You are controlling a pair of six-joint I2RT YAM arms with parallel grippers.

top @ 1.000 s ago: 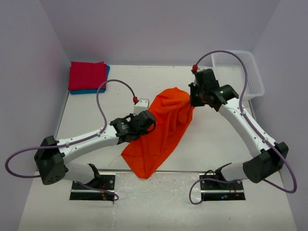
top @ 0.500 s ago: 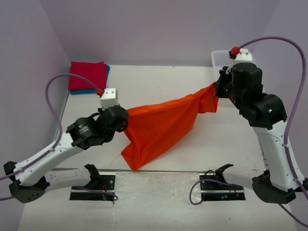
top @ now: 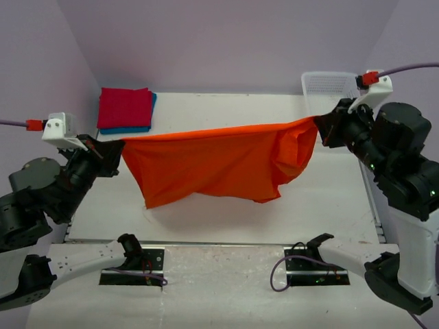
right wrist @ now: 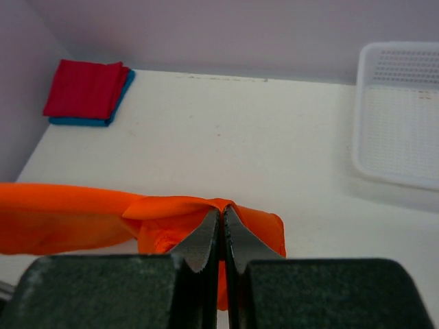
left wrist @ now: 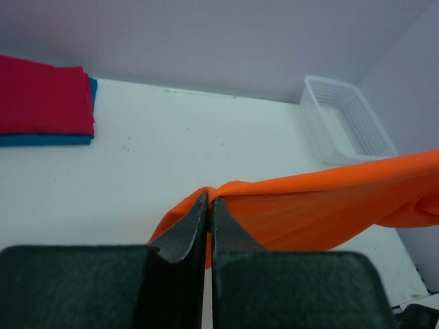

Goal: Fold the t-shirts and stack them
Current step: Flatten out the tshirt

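Observation:
An orange t-shirt (top: 212, 164) hangs stretched in the air between both arms, its top edge taut and its body drooping toward the table. My left gripper (top: 121, 145) is shut on the shirt's left corner (left wrist: 219, 188). At the right end my right gripper (top: 318, 123) is shut on the other corner (right wrist: 223, 204). A folded red t-shirt (top: 125, 107) lies on a folded blue t-shirt (top: 127, 129) at the back left; the same stack, red t-shirt (left wrist: 42, 96) over blue t-shirt (left wrist: 48, 140), shows in the left wrist view, and as red t-shirt (right wrist: 86, 89) in the right wrist view.
A white mesh basket (top: 328, 85) stands at the back right corner, also seen as the basket (left wrist: 343, 127) and the basket (right wrist: 398, 116) from the wrists. Purple walls close in the table (top: 206, 110) on three sides. Arm bases sit at the near edge.
Both arms have risen and swung apart, left going left and right going right. The orange shirt, held low and bunched a second ago, now hangs spread between them.

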